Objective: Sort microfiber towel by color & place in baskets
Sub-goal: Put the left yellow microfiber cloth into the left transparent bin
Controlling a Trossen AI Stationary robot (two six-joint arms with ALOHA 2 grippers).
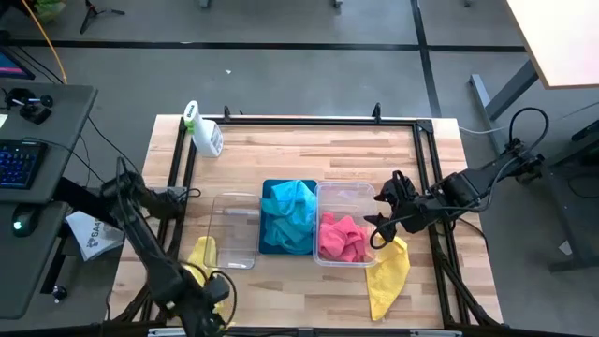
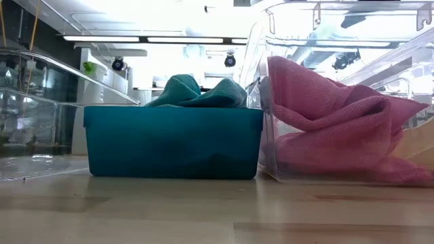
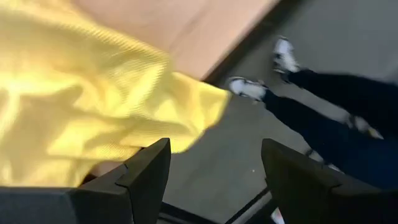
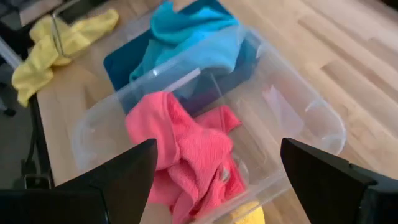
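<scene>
You have two yellow towels left: one (image 1: 201, 255) beside the empty clear bin (image 1: 234, 231) at the table's near-left edge, one (image 1: 387, 274) by the pink-filled bin (image 1: 374, 198). They're soft and floppy (pinch a raised fold). Your left gripper (image 3: 214, 180) hovers low over its towel, fingers partly open, holding nothing. Your right gripper (image 4: 217, 180) hangs open above the pink towels (image 4: 180, 155), empty.
</scene>
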